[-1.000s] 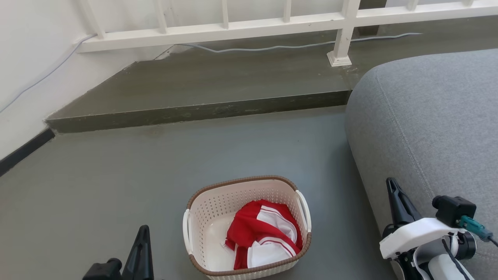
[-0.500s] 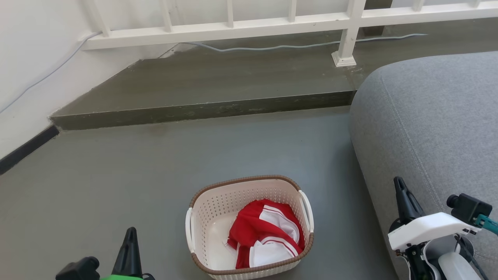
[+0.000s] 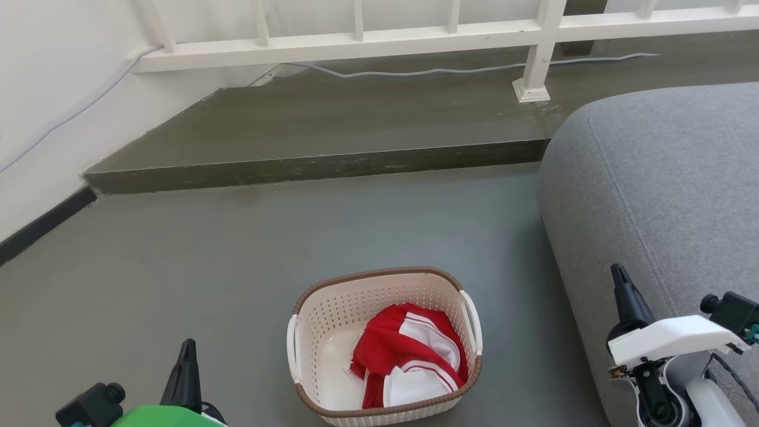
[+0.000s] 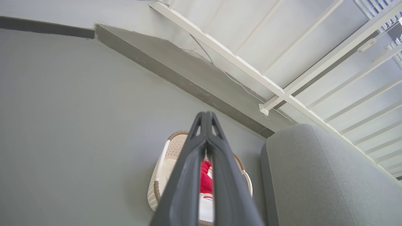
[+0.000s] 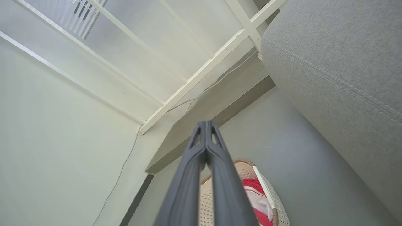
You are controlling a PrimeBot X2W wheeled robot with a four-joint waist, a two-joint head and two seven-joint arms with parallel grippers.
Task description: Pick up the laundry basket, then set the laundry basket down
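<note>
Grey floor [image 3: 178,267] — laundry basket [image 3: 332,302] beside sofa [image 3: 652,196]

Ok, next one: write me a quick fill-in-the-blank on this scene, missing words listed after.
The laundry basket stands on the grey ____.
The garment inside it is red and ____.
The sofa is on the robot's ____ side of the basket.
The left gripper and the right gripper both have their fingers ____.
Missing words: floor; white; right; shut.
</note>
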